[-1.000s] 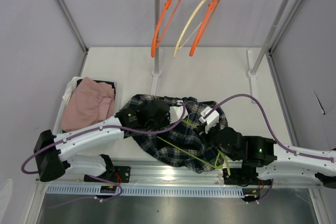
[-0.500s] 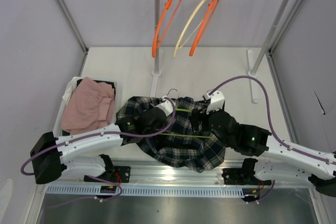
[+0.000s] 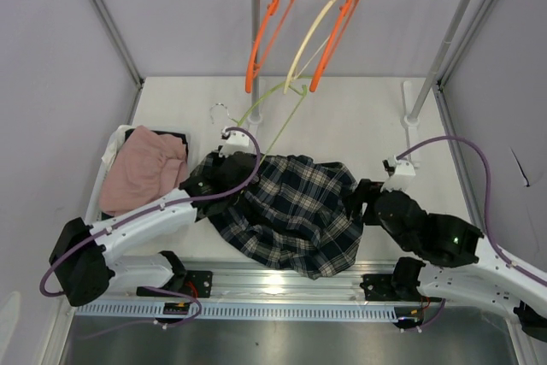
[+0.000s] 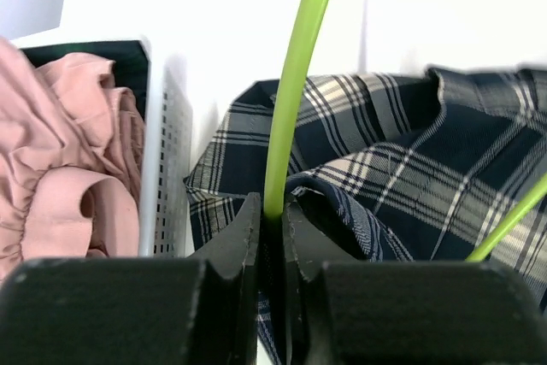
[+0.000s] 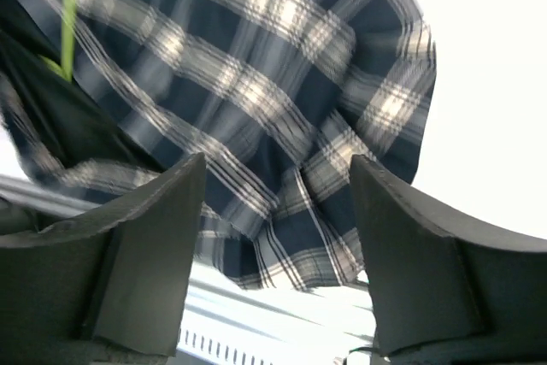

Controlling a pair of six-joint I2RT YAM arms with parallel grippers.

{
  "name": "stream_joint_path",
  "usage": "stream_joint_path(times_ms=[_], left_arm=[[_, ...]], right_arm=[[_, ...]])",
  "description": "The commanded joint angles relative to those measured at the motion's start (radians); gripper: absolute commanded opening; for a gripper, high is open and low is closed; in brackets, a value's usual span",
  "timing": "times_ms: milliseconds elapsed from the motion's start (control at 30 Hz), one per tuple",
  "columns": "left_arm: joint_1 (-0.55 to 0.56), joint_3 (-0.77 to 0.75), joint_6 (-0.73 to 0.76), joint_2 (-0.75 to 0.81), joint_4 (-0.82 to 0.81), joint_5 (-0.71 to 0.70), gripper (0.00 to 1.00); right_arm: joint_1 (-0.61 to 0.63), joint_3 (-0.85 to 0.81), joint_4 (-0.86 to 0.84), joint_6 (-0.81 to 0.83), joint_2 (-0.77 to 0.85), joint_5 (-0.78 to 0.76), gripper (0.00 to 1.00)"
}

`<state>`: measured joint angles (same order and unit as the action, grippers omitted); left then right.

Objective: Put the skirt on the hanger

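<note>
Navy-and-white plaid skirt [image 3: 295, 211] lies crumpled and spread across the near middle of the tabletop [image 3: 350, 117]. A thin lime-green hanger [image 4: 295, 83] with a metal hook rises tilted from the skirt's far-left edge. One bar is pinched in the left claw [image 4: 272, 224], and another crosses the fabric.

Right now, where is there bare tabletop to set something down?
Bare: the table between the two feet of the rack, behind the plaid skirt. Crowded: the near half, with skirt, green hanger, basket, left arm, right arm.
</note>
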<state>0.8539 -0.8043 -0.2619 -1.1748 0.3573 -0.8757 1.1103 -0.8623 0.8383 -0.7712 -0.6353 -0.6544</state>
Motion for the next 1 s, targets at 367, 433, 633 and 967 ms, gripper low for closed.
stream_joint_path(times_ms=[367, 433, 633, 967], left_arm=[[-0.023, -0.084, -0.105, -0.022, -0.02, 0.0, 0.0], [-0.024, -0.076, -0.108, -0.008, -0.021, 0.021, 0.0], [-0.021, -0.049, -0.111, 0.013, -0.011, 0.066, 0.0], [0.0, -0.044, -0.077, 0.05, 0.028, 0.138, 0.0]], right_arm=[[0.309, 0.259, -0.25, -0.186, -0.236, 0.082, 0.59], [0.333, 0.284, -0.29, -0.186, -0.26, 0.09, 0.59], [0.35, 0.321, -0.355, -0.218, -0.337, 0.078, 0.6], [0.264, 0.313, -0.351, -0.209, -0.374, 0.045, 0.22]])
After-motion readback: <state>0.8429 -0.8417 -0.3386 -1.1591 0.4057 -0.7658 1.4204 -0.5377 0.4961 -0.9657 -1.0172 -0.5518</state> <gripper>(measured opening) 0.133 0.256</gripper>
